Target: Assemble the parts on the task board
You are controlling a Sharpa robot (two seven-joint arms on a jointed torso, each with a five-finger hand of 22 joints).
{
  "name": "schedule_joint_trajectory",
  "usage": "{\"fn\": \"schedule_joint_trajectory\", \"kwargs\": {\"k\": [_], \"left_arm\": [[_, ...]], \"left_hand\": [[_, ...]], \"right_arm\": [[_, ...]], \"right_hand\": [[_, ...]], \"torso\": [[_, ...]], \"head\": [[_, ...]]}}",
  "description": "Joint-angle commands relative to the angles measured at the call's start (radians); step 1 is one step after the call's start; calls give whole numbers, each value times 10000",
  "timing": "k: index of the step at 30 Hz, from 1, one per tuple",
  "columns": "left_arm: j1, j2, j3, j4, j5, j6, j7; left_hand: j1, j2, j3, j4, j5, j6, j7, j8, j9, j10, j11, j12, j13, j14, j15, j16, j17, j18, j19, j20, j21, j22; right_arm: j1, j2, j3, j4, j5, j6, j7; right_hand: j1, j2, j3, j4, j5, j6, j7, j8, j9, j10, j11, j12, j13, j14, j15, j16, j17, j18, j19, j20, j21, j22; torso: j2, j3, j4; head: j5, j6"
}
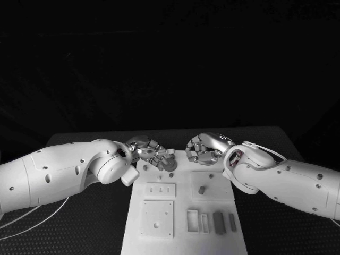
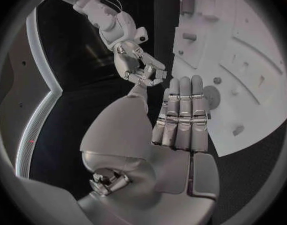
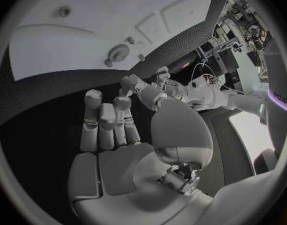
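Observation:
The white task board (image 1: 181,241) lies lengthwise in the middle of the black table. A short grey peg (image 1: 203,188) stands in a square block on it, and two grey bars (image 1: 219,222) lie in slots near its front right. My left hand (image 1: 154,154) hovers over the board's far left corner, and its fingers (image 2: 181,115) are partly curled, side by side, with the palm empty. My right hand (image 1: 204,149) hovers over the far right corner, facing the left one. Its fingers (image 3: 107,126) stand up from a bare palm and hold nothing.
A round knob (image 3: 119,51) and small pegs (image 3: 108,63) sit at the board's far end, below the hands. A three-slot block (image 1: 160,189) and a larger square plate (image 1: 157,218) are on the board's left half. Black table (image 1: 86,228) lies on both sides.

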Motion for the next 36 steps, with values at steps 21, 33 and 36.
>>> {"fn": "schedule_joint_trajectory", "kwargs": {"k": [21, 33, 36], "left_arm": [[16, 291, -21, 21, -440, 368, -863], [13, 358, -21, 46, -370, 448, -769], [12, 341, -21, 66, -350, 553, -704]], "left_hand": [[-1029, 169, 193, 0, -43, 191, -76, -67, -65, 88, -51, -90, 187, 90, -78, -174, 282, 136, 23, -120, -9, 177], [-678, 239, 224, -20, -43, 165, -49, -110, -90, 53, -31, -136, 243, 72, -58, -251, 361, 133, -21, -100, -36, 243], [-541, 264, 231, -29, -41, 169, -50, -114, -92, 51, -31, -146, 260, 75, -57, -269, 383, 135, -25, -98, -41, 262]], "right_arm": [[-73, 360, 5, 512, -219, 181, -78], [-91, 469, 6, 513, -219, 169, -53], [-91, 524, 6, 493, -219, 188, -47]], "right_hand": [[8, -57, -14, -9, 34, 654, 182, 154, 267, -28, -71, 31, -18, 2, -97, 57, -12, 129, 15, -65, 57, 135], [4, -57, -22, -9, 34, 653, 181, 149, 270, -27, -72, 30, -20, 6, -102, 57, -14, 129, 20, -67, 59, 134], [-1, -58, -26, -7, 34, 652, 182, 148, 270, -27, -72, 30, -20, 6, -102, 56, -15, 129, 21, -67, 59, 133]], "torso": [[-1, 3, 5], [-3, 6, 8], [-5, 4, 3]], "head": [[91, -116], [81, -157], [94, -162]]}}
